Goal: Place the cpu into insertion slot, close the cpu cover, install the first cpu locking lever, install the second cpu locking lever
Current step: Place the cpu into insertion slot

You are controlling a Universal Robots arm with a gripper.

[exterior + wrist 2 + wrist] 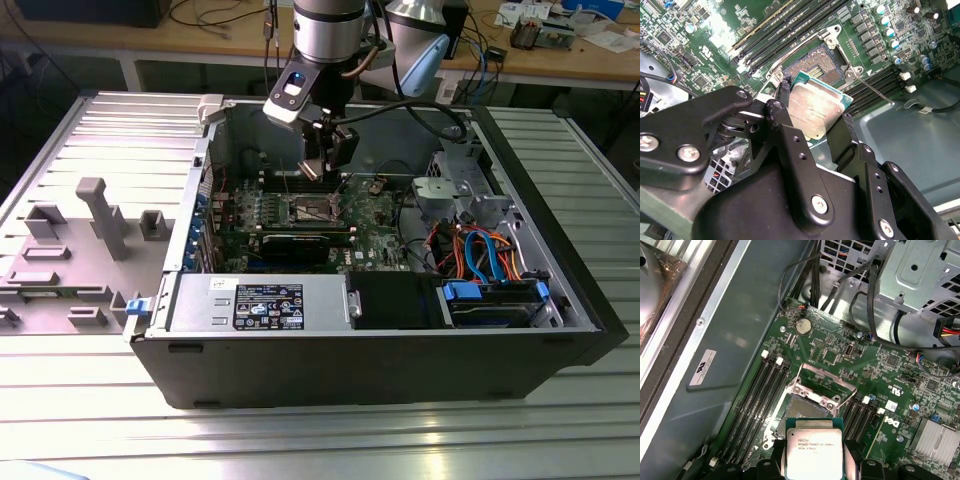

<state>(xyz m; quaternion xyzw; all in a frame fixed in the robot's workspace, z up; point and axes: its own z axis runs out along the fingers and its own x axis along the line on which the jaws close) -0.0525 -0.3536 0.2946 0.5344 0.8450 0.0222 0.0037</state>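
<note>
An open computer case [370,350] lies on its side on a ribbed metal table [300,440]. At the exterior view's left, grey plastic fixtures [105,215] stand on the table beside the case. In the middle, a robot arm [328,30] reaches down into the case. Its gripper [322,165] hangs over the green motherboard [375,235], just above the insertion slot [310,208]. At the exterior view's right, a metal drive cage [470,185] sits above blue and orange cables [485,255].

In the second wrist view, the claw is about half open. Its two black fingers [844,140] pinch the cpu [812,110] by opposite edges, with the silver-grey top facing the camera. The chip is held in the air and overlaps the near edge of the slot, not seated in it. Beyond the chip, the slot's brownish-gold contact field shows bare inside its silver rim. A thin metal locking lever [875,90] angles away from one corner of the slot, unlatched.

In the first wrist view, the cpu cover [822,376], a silver frame with a square window, is swung up at the far side of the slot and leaves it uncovered. The chip sits between the fingertips on the near side. Long black memory slots [752,405] run along both sides of the socket. A round coin battery [803,326] lies farther off on the board.
</note>
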